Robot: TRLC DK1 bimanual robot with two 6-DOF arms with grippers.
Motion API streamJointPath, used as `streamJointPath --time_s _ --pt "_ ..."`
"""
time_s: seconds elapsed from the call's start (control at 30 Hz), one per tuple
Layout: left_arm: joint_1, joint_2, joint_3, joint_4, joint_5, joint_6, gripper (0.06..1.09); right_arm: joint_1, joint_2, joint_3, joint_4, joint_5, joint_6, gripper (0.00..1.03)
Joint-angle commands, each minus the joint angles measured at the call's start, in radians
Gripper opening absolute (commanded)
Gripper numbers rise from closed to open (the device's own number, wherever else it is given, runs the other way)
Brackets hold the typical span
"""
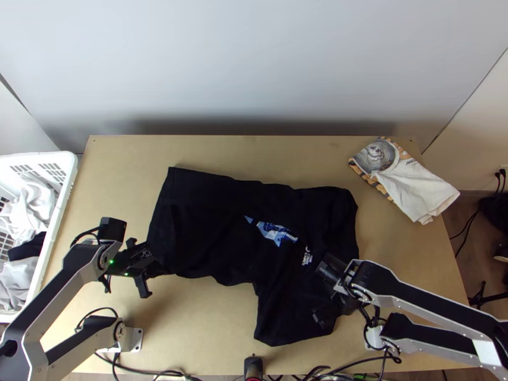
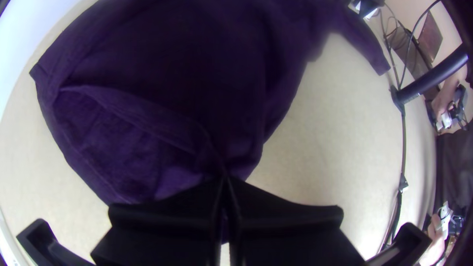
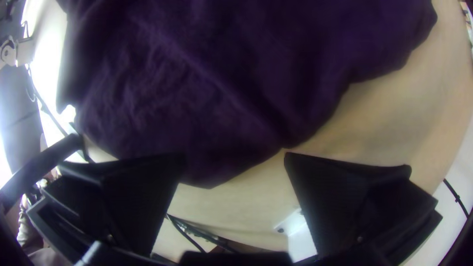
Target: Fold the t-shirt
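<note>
The black t-shirt (image 1: 213,222), having a blue and white print (image 1: 277,232), lies wrinkled and unevenly spread on the table (image 1: 203,324).

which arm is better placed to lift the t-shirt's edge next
Left, I'd say: the left gripper looks closed on the edge of the black t-shirt, while the right gripper is open at the cloth.

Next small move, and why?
I'd probably ease the right gripper down and close it on the black t-shirt's edge: its fingers are open, with cloth showing between them, while the left gripper is shut on the shirt, so a second hold should enable folding.
</note>
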Motion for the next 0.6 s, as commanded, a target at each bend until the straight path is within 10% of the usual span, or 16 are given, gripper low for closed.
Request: streamJointPath --time_s 0.0,0.27,0.4,0.57 --pt "-0.016 0.001 0.005 0.0 0.0 -0.008 0.09 0.033 0.012 0.004 0.091 -0.003 0.007 0.77" --pt "0.004 -0.005 0.01 -0.004 -0.004 -0.002 0.09 0.037 0.089 0.004 0.175 -0.004 -0.014 0.52" --pt "0.018 -0.013 0.004 -0.01 -0.004 0.003 0.09 0.045 0.087 -0.01 0.273 0.003 -0.059 0.03" --pt "0.021 -0.021 0.013 -0.026 -0.001 -0.01 0.09 0.022 0.052 -0.001 0.278 0.002 -0.077 0.03"
